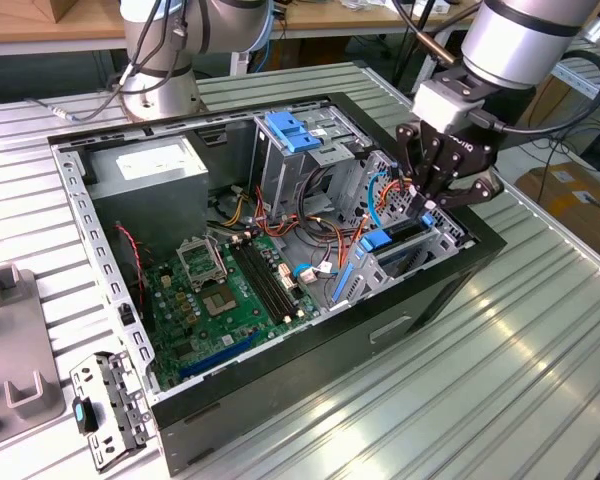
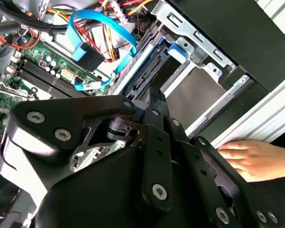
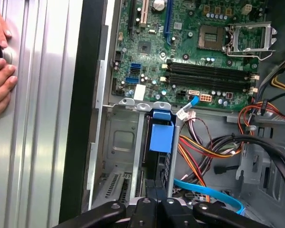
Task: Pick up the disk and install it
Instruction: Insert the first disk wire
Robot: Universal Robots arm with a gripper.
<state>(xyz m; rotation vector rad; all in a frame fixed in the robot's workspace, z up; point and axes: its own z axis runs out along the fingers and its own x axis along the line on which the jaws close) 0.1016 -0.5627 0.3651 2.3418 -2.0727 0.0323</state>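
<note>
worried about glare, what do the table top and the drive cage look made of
Table top: likely bare aluminium, ribbed slats with bright streaky reflections. Drive cage: seems to be dull grey sheet steel, with stamped slots and folded edges.

No print I can read, pale sticker (image 1: 152,158) on the grey metal box (image 1: 145,215) too fine to tell, faint white lettering on my black gripper (image 1: 430,203) illegible, small white label (image 3: 139,91) on the green circuit board (image 3: 147,61) unreadable
</note>
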